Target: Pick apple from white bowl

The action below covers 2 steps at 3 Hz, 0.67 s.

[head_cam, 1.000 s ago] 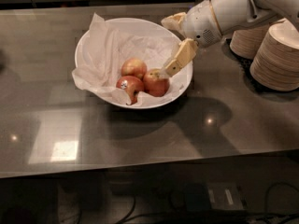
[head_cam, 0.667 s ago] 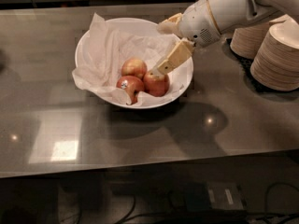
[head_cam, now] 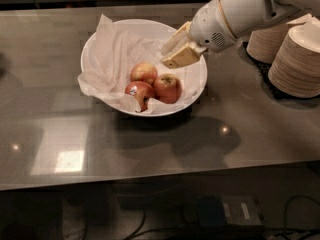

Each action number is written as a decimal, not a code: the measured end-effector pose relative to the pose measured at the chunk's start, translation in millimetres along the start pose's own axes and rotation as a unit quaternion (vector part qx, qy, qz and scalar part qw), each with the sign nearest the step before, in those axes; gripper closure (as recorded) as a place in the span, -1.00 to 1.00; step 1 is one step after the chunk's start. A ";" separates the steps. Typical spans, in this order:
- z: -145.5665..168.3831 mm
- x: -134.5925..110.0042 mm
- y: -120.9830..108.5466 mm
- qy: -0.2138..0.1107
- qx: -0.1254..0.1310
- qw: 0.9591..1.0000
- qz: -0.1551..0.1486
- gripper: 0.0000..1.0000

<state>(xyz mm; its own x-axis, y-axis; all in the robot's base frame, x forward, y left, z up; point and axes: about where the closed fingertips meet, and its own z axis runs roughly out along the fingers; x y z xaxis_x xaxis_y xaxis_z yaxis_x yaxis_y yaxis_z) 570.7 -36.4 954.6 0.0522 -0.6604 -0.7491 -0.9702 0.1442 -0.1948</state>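
— Entry one: what is changing?
— The gripper is closing. A second ago its fingertips were spread wider at about the same height, one over the nearest apple; now they are hanging above it, clear of the fruit. All three apples are lying where they were.

— Fingers?
— Standing apart, carrying nothing.

— Entry two: the task's thing?
— The nearest apple is sitting just below the fingertips in the white bowl, touching a second apple. A third apple is resting just behind that pair.

— Entry three: risks?
— As a judgement: the round, smooth skins are crowding together, so a descending finger may be landing on a neighbour and rolling the target away. The crumpled tissue paper is bunching under the fruit and could be getting pinched along with it. The stacks of beige paper bowls, beyond the wrist, are standing near the arm's sweep.

— Entry four: materials?
— Glossy shallow bowl, soft creased paper, red-yellow apples, reflective grey table.
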 end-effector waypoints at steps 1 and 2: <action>3.4 8.0 3.5 0.005 -0.001 1.000 0.012 0.11; 9.1 16.3 7.0 0.007 -0.004 1.000 0.025 -0.10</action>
<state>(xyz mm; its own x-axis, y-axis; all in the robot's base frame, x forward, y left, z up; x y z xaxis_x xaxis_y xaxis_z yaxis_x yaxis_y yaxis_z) 566.9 -39.4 935.3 0.0003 -0.6626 -0.7489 -0.9735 0.1712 -0.1518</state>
